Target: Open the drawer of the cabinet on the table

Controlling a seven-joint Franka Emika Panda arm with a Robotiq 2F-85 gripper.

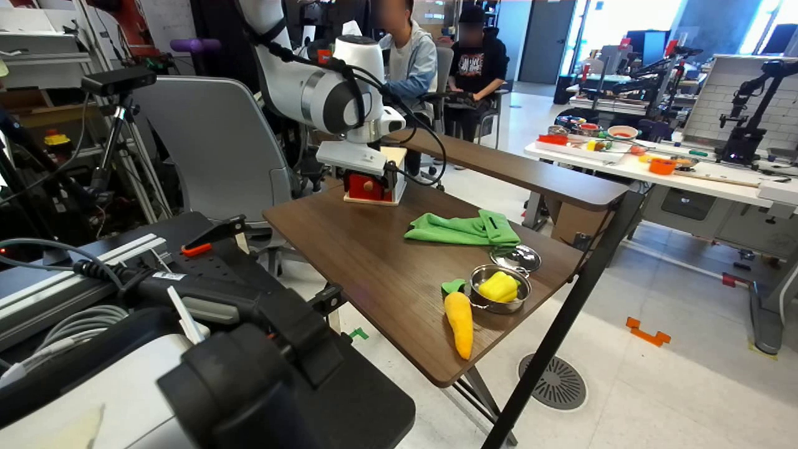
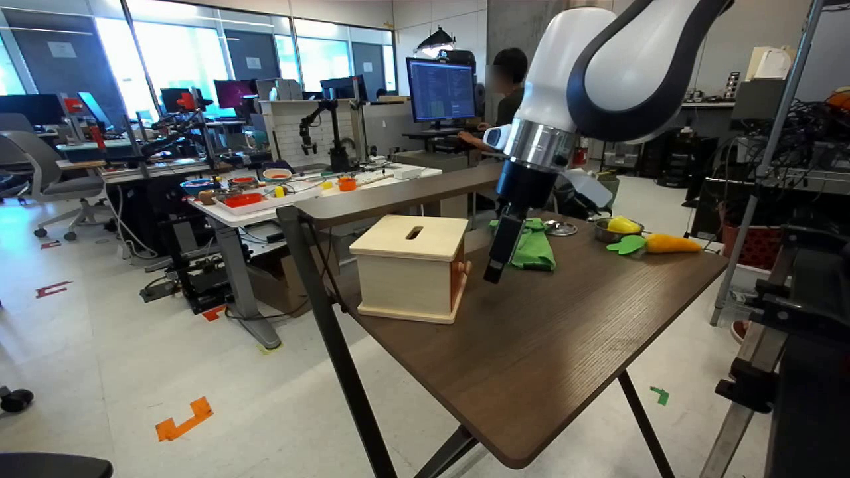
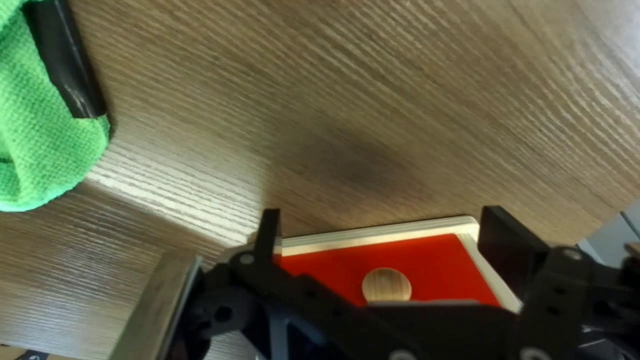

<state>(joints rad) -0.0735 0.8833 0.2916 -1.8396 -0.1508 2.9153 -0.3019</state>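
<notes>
The cabinet is a small pale wooden box with a slot in its top. It stands on the brown table and also shows in an exterior view. Its drawer has a red front, flush with the box in an exterior view. A round wooden knob sits on the front; it shows in both exterior views. My gripper is open, with its fingers to either side of the knob and nothing between them. In an exterior view my gripper hangs just in front of the knob, apart from it.
A green cloth with a black strip lies on the table near the cabinet; it also shows in the wrist view. Beyond it are a metal lid, a pot with a yellow pepper, and a toy carrot.
</notes>
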